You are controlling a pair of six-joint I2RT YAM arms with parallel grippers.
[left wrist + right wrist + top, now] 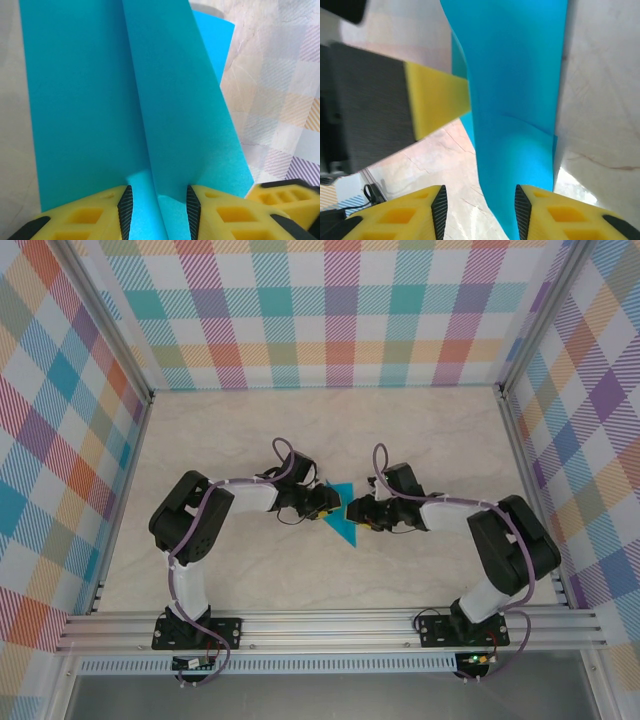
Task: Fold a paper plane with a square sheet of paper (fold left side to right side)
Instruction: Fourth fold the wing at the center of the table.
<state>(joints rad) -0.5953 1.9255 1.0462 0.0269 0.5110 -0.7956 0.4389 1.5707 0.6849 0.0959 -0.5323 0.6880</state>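
Observation:
The teal-blue paper (342,517) lies mid-table as a creased, narrow wedge with its tip toward the near edge. My left gripper (322,503) meets it from the left and my right gripper (354,511) from the right. In the left wrist view the paper (100,100) shows a long crease and a raised flap running between my open left gripper (158,210); neither pad presses it. In the right wrist view the paper (520,100) curves up between the pads of my open right gripper (479,212), close to the right pad. The left gripper's yellow finger (435,97) touches its edge.
The marble-look tabletop (250,440) spreads around the paper. Checkered walls (330,310) and aluminium rails (330,630) close the cell in. The right gripper's yellow finger (285,192) sits just beside the left jaws.

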